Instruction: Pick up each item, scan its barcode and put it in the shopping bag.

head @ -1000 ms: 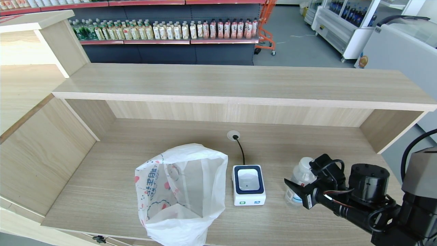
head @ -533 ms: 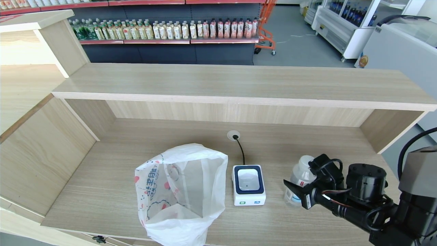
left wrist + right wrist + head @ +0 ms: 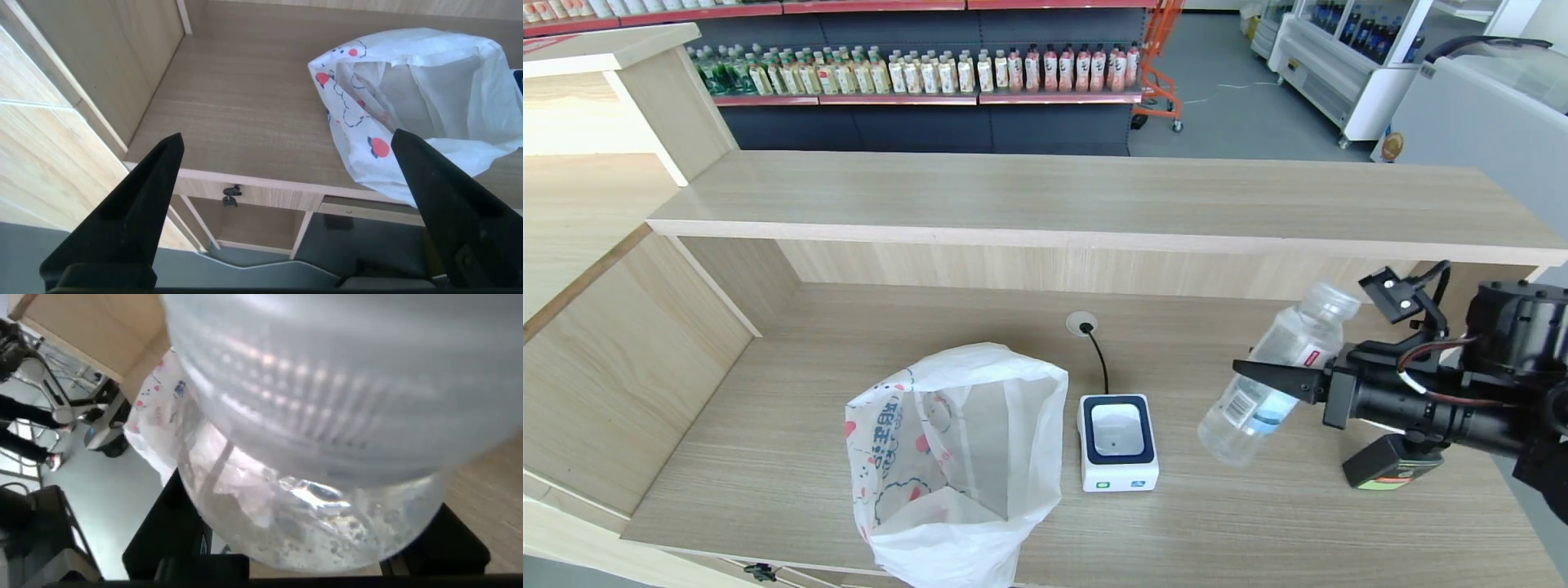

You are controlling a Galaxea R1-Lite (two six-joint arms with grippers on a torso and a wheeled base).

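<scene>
A clear plastic water bottle (image 3: 1270, 377) hangs tilted above the counter, cap toward the back right, barcode label facing the front. My right gripper (image 3: 1270, 377) is shut on its middle, to the right of the scanner (image 3: 1118, 441). In the right wrist view the bottle (image 3: 327, 425) sits close against the lens. The white shopping bag (image 3: 956, 457) stands open left of the scanner; it also shows in the left wrist view as the bag (image 3: 425, 106). My left gripper (image 3: 286, 196) is open, higher than the counter top, with nothing between its fingers.
A small dark box with a green label (image 3: 1392, 461) is part of my right arm. The scanner's cable (image 3: 1097, 353) runs back to a grommet. A raised wooden ledge (image 3: 1094, 204) and side walls enclose the counter.
My right gripper has lifted the bottle off the counter and tilted it. The arm rose.
</scene>
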